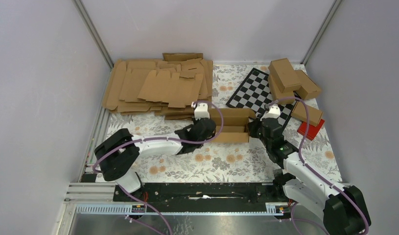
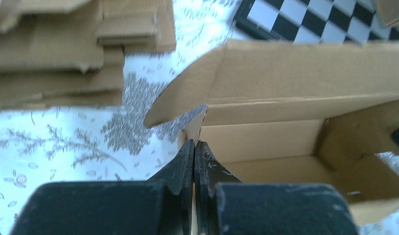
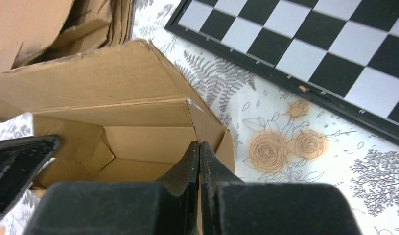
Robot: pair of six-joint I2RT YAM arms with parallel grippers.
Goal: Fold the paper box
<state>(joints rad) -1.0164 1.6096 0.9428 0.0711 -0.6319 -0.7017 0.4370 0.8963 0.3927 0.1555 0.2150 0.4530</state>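
Note:
The paper box is a brown open-topped carton lying mid-table, its long lid flap standing up at the back. My left gripper is at its left end, and in the left wrist view the left gripper is shut on the thin end wall of the box. My right gripper is at the right end. The right wrist view shows the right gripper pinched shut on the opposite end wall of the box. A dark finger of the left gripper shows at the far end.
A heap of flat brown blanks covers the back left. A chessboard lies behind the box, with several folded cartons and a red flat block to the right. Enclosure walls stand on three sides.

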